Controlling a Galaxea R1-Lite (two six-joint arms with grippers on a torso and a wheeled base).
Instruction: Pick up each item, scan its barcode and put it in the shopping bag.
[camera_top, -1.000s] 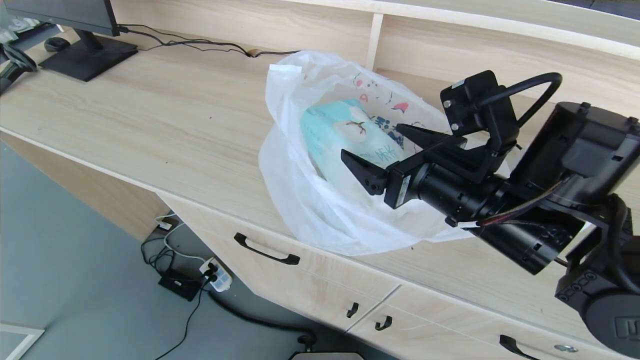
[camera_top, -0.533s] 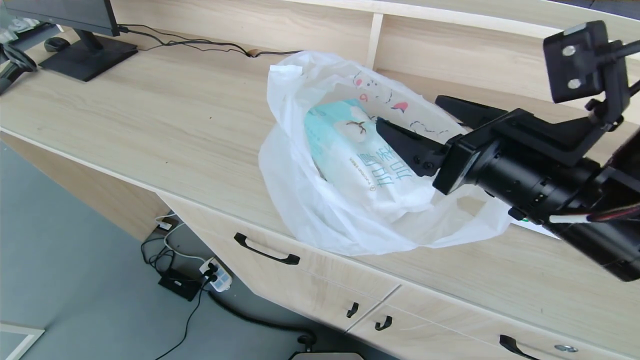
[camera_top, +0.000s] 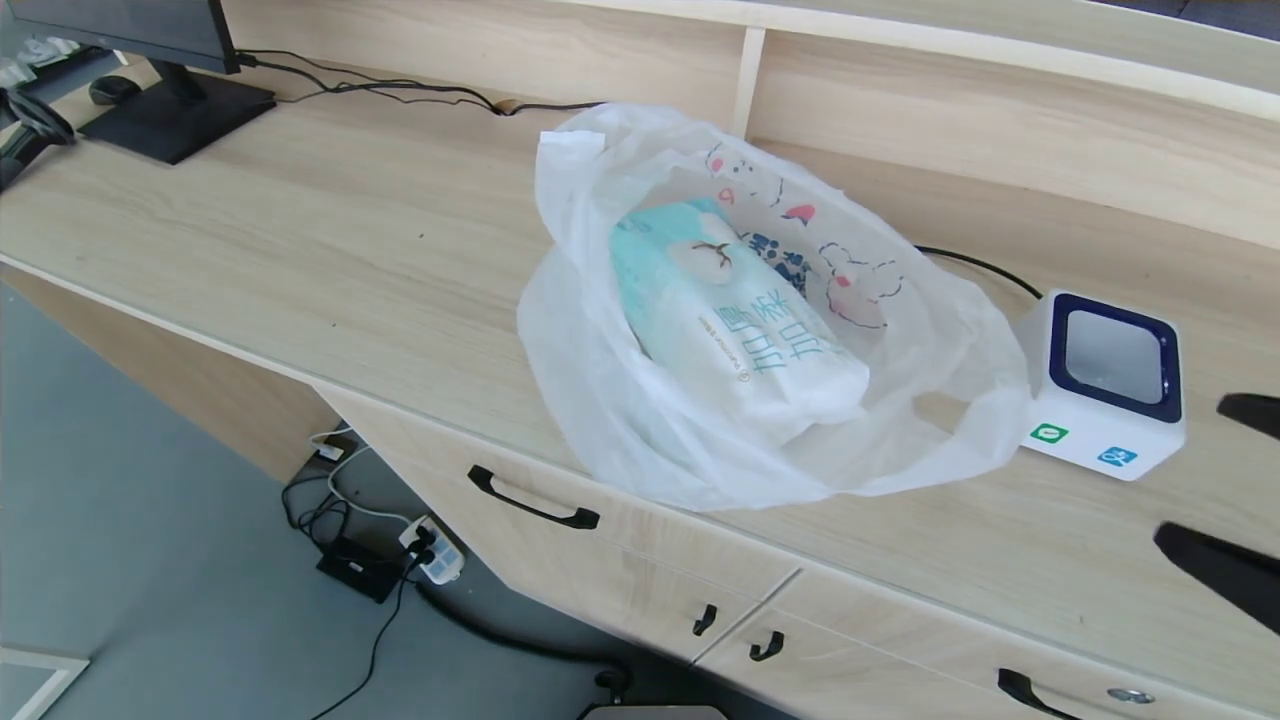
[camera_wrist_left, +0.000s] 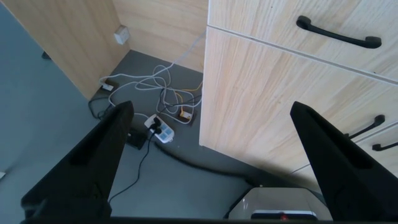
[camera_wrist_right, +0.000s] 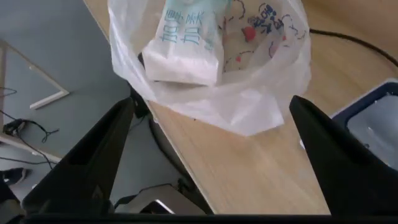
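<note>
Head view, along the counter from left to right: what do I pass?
Monitor stand → bag, with the tissue pack inside it → scanner → right claw, open at the picture's edge.

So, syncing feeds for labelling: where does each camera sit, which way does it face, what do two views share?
Head view: on the head, facing down at counter, shopping bag, scanner; right gripper at the edge.
Left wrist view: left wrist, facing drawers and floor cables past the open left gripper.
Right wrist view: right wrist, facing down past that gripper, open.
Shared with head view: shopping bag and scanner.
</note>
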